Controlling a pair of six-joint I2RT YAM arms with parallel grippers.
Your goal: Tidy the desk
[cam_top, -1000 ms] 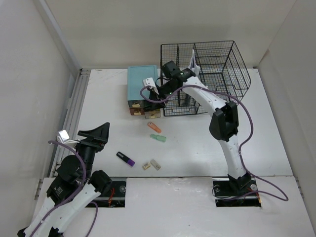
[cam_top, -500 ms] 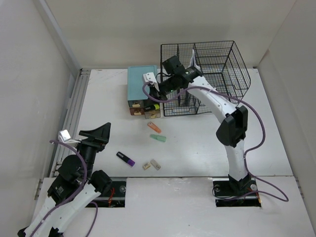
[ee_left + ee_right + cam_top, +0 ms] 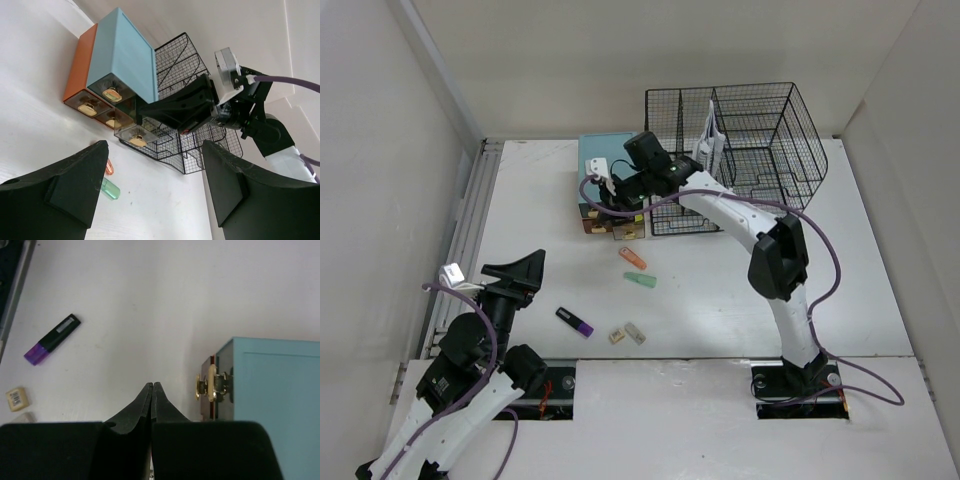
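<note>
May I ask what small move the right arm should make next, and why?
Probably bring the right gripper, jaws shut, onto the front of the drawer sticking out of the drawer box and nudge it in; it protrudes past its neighbours.

Desk (image 3: 720,300): big flat white rectangular top, level and matte, filling the middle of the top view between pale walls (image 3: 620,60), far edge up against the back one. Grey metal rail (image 3: 470,230) runs along its left edge, front to back. Surface not tidy: small loose items (image 3: 640,280) are scattered left of centre toward the near edge, with a teal drawer box (image 3: 605,150) and a black wire rack (image 3: 760,140) standing at the far side.
</note>
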